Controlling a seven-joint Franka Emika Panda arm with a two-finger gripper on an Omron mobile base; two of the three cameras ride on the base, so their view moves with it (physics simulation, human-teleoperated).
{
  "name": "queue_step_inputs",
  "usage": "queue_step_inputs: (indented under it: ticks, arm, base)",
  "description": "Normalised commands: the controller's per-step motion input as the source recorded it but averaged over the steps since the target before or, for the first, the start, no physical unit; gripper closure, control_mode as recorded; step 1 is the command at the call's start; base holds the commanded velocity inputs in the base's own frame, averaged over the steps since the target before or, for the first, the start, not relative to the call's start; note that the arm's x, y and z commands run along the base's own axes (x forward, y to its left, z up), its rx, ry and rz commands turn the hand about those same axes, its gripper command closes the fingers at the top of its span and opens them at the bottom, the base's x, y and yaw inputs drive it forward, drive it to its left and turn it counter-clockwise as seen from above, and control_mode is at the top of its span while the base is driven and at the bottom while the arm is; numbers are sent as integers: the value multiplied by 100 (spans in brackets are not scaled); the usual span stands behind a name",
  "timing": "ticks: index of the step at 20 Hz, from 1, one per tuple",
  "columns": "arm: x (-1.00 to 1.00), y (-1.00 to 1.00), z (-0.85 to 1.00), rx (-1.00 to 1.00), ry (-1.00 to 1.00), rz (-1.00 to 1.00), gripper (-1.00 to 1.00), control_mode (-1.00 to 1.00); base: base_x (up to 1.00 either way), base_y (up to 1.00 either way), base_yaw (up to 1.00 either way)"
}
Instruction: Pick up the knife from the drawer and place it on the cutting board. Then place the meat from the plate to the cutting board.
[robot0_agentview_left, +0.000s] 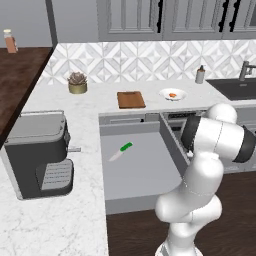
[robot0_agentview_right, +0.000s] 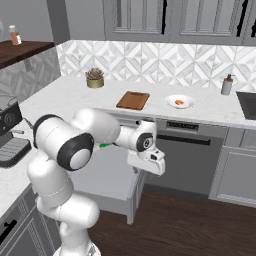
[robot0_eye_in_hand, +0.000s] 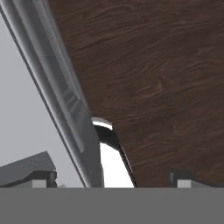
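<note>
The drawer (robot0_agentview_left: 137, 175) stands pulled out below the counter. The knife (robot0_agentview_left: 121, 151), with its green handle and pale blade, lies on the drawer's grey floor left of centre. On the counter behind it rests the reddish-brown cutting board (robot0_agentview_left: 131, 99). To its right is the white plate (robot0_agentview_left: 165, 93) carrying the orange-red meat (robot0_agentview_left: 172, 95). My gripper (robot0_agentview_right: 148, 169) hangs over the drawer's right side wall (robot0_eye_in_hand: 65, 100), pointing down, to the right of the knife. Its fingertips (robot0_eye_in_hand: 41, 175) stand wide apart with nothing between them. The green handle (robot0_agentview_right: 104, 146) peeks out behind my forearm.
A coffee machine (robot0_agentview_left: 42, 155) occupies the counter left of the drawer. A potted plant (robot0_agentview_left: 77, 82) and a soap bottle (robot0_agentview_left: 200, 75) stand near the backsplash, with a sink (robot0_agentview_left: 235, 87) at far right. A dishwasher front (robot0_agentview_right: 190, 150) is right of the drawer, above dark wood floor (robot0_eye_in_hand: 166, 65).
</note>
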Motion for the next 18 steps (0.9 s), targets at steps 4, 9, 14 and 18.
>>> queue_step_inputs:
  ticks: [4, 9, 14, 18]
  arm:
    - [-7, 11, 100, 0, -22, -19, -100, -100]
    - [0, 98, 98, 9, -28, -9, -100, -100]
    - [21, 100, 36, 6, -10, -6, -100, -100]
    - [50, 100, 0, 12, 0, -5, -100, -100]
  base:
    - [0, 0, 0]
    - [0, 0, 0]
    - [0, 0, 0]
    - [0, 0, 0]
